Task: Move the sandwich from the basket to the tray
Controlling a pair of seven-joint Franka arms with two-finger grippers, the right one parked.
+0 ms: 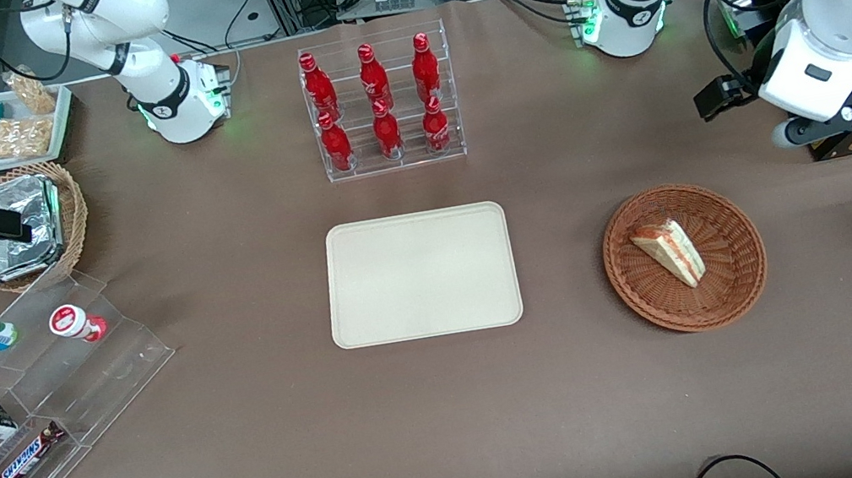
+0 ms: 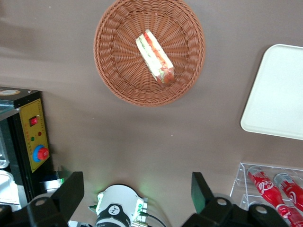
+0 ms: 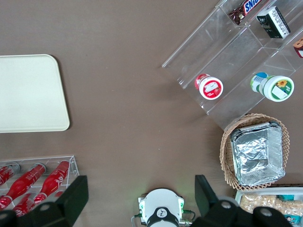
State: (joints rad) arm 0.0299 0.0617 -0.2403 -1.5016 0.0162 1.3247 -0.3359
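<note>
Wicker basket, round and ribbed, cradles the triangular sandwich; smooth tray lies on brown counter; gripper hovers above, fingers released.

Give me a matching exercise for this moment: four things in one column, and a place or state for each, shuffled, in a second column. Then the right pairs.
Things:
1. sandwich
2. tray
3. gripper
4. red bottles

Places or states:
A. standing in a clear rack
B. lying in the basket
C. open, raised above the table, apart from the basket
D. bare, on the table between rack and front camera

Pairs: 1-B, 2-D, 3-C, 4-A
</note>
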